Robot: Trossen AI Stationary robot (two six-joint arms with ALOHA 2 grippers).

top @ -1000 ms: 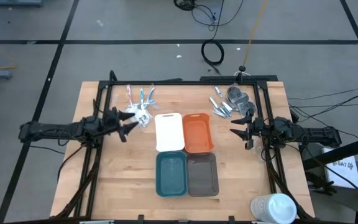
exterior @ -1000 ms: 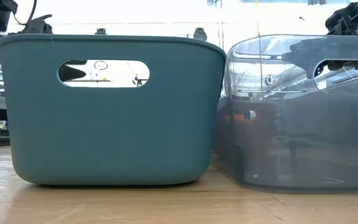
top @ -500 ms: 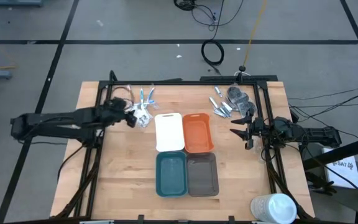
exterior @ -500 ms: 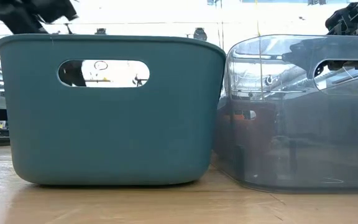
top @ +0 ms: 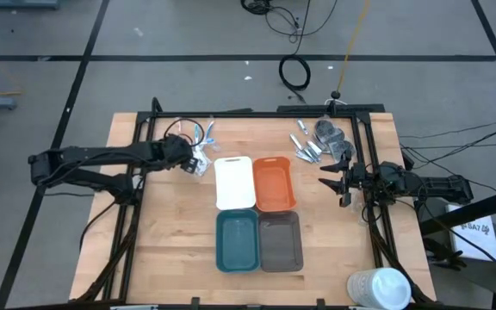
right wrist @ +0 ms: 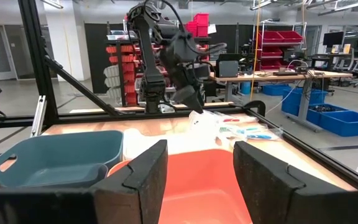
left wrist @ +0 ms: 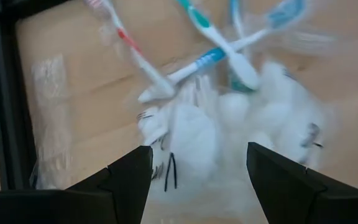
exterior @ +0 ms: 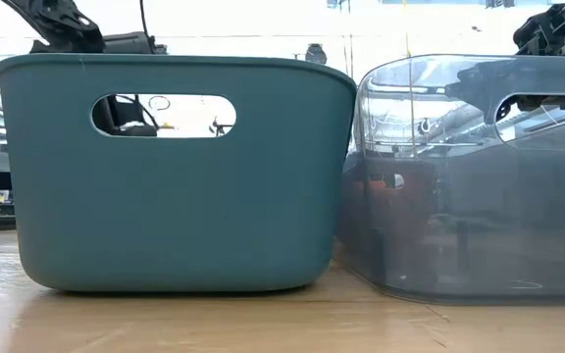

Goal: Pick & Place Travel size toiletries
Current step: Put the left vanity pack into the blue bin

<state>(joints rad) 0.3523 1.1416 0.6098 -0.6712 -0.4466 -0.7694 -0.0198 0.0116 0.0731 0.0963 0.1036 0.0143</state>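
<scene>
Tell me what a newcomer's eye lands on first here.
Four trays sit in a block mid-table: white tray, orange tray, teal tray, grey tray. The left gripper hangs open over white sachets and toothbrushes. The right gripper waits open beside the orange tray.

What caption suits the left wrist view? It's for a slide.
Open left gripper poised over white sachets and crossed toothbrushes.
</scene>
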